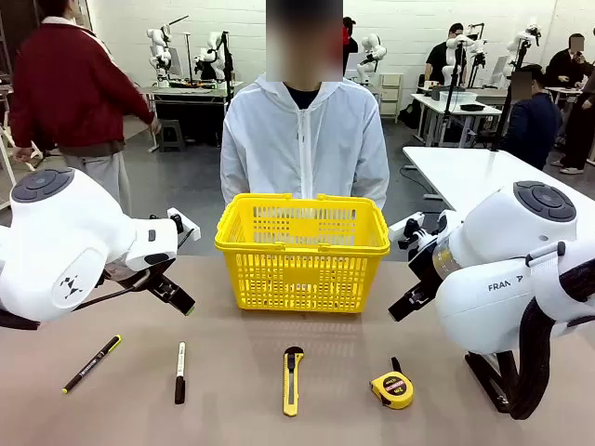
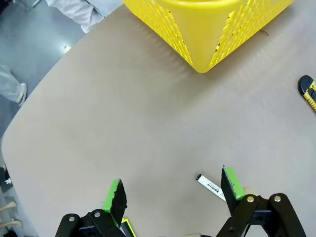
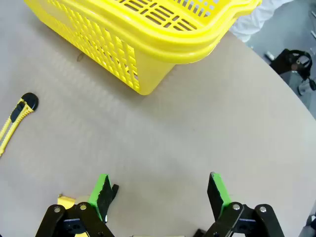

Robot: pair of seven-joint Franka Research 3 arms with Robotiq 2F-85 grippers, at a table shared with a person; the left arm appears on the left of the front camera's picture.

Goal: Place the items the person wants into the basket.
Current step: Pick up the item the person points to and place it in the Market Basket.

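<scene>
Here the left tool [image 2: 173,180] and the right tool [image 3: 158,177] both hang wide apart, holding nothing, above the worktop [image 1: 232,334]. The basket [image 1: 302,279] stands at the far edge, just before the person [image 1: 302,139]. Along the near edge, from the left corner rightward, lie the black pen [image 1: 91,363], a white-and-black pen [image 1: 180,372], the box cutter [image 1: 293,380] and a tape measure [image 1: 393,388].

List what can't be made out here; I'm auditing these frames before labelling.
Basket floor: front view, near lattice wall screens it.
Black pen lettering: front view, too small.
Box cutter: left wrist view, cut by right edge.
White-and-black pen: left wrist view, end behind left claw.
</scene>
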